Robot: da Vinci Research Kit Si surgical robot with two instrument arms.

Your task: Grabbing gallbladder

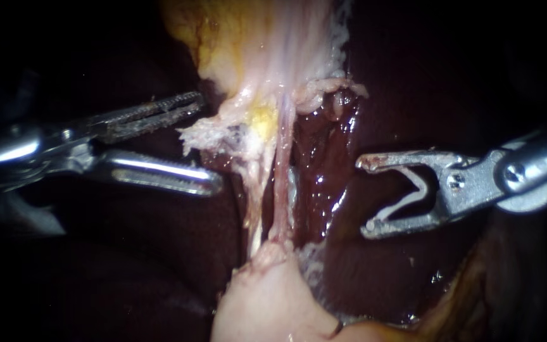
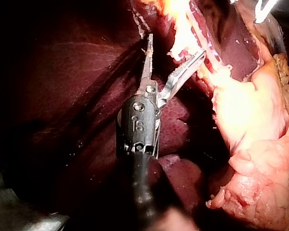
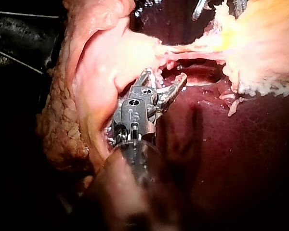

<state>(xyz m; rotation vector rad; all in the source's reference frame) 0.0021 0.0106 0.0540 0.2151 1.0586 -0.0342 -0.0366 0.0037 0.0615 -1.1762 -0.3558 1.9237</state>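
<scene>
Left tool (image 1: 209,142): jaws spread wide, holding nothing, tips just beside the frayed pale lower edge of the gallbladder (image 1: 254,44), which lies at upper centre against the dark liver (image 1: 324,171). Right tool (image 1: 363,196): jaws spread, holding an open pale V-shaped clip, over the liver, apart from the stretched tube (image 1: 281,183).

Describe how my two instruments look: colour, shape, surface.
The left instrument has a silver metal tool: two long, slim jaws with fine teeth. The right instrument has a shorter, broader silver tool, with a pale V-shaped clip held in its jaws and a screw at the hinge. In the wrist views a black joint piece sits behind each tool.
</scene>
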